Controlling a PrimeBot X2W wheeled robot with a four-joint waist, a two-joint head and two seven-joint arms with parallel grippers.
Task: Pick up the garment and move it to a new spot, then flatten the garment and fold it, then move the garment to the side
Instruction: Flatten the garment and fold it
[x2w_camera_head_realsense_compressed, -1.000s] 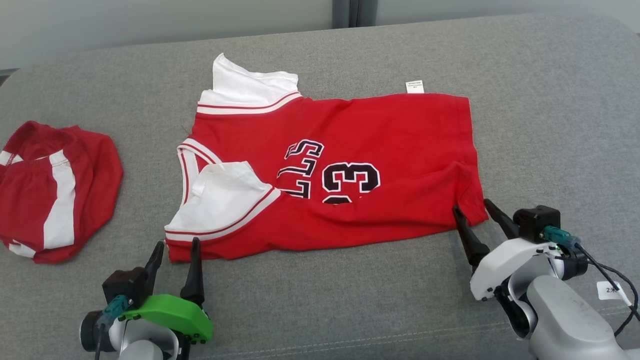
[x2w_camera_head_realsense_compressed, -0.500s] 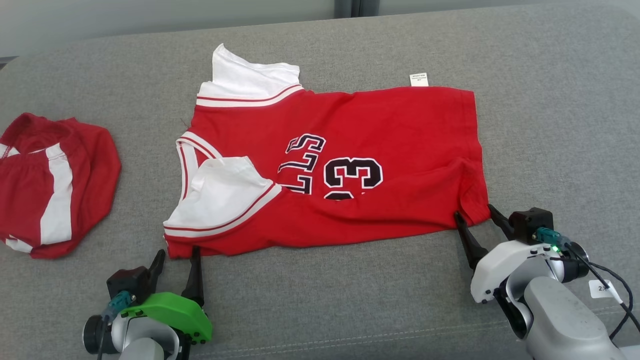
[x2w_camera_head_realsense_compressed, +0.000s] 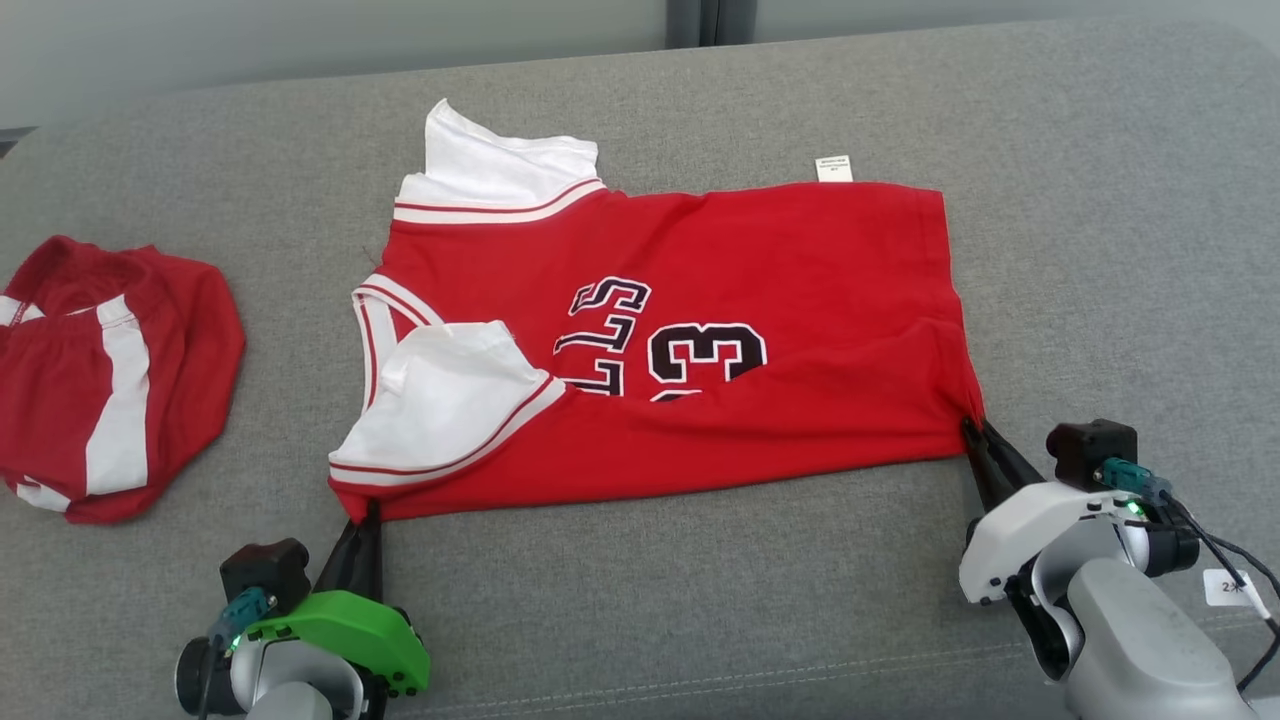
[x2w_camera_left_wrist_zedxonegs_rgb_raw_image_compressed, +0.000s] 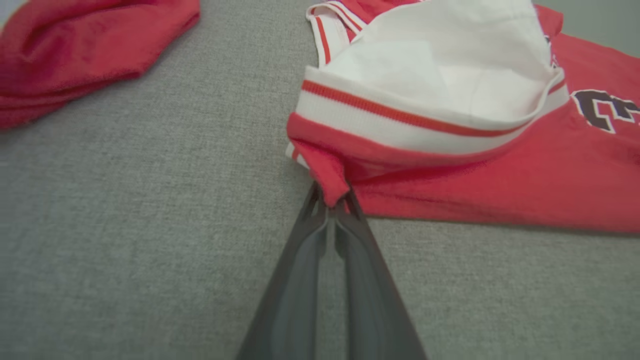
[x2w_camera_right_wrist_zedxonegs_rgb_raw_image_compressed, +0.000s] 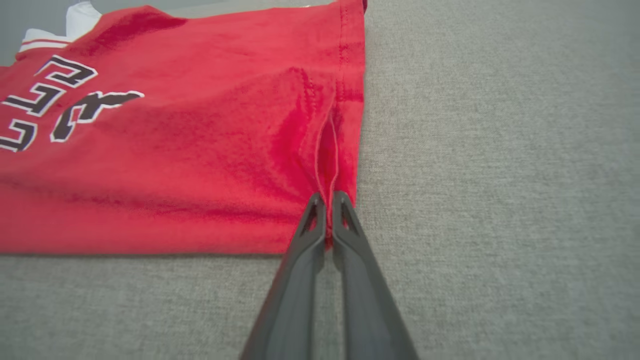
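The garment (x2w_camera_head_realsense_compressed: 700, 330) is a red jersey with white sleeves and black "23" lettering, lying sideways on the grey cushion (x2w_camera_head_realsense_compressed: 640, 610), neck toward the left. My left gripper (x2w_camera_head_realsense_compressed: 362, 520) is shut on its near left corner, below the white sleeve; the left wrist view shows that red corner (x2w_camera_left_wrist_zedxonegs_rgb_raw_image_compressed: 327, 182) pinched between the dark fingers (x2w_camera_left_wrist_zedxonegs_rgb_raw_image_compressed: 360, 260). At the near right hem corner my right gripper (x2w_camera_head_realsense_compressed: 975, 430) is shut on the fabric, and the right wrist view shows the hem (x2w_camera_right_wrist_zedxonegs_rgb_raw_image_compressed: 330, 150) puckered into the tips (x2w_camera_right_wrist_zedxonegs_rgb_raw_image_compressed: 327, 220).
A second red and white garment (x2w_camera_head_realsense_compressed: 100, 380) lies crumpled at the left edge of the cushion, also seen in the left wrist view (x2w_camera_left_wrist_zedxonegs_rgb_raw_image_compressed: 75, 55). Bare grey cushion lies near me and to the right. A pale wall (x2w_camera_head_realsense_compressed: 300, 40) runs behind.
Both grippers went from open, straddling the jersey's near corners, to shut on them. The near edge now looks pulled straighter. The camera shifted slightly.
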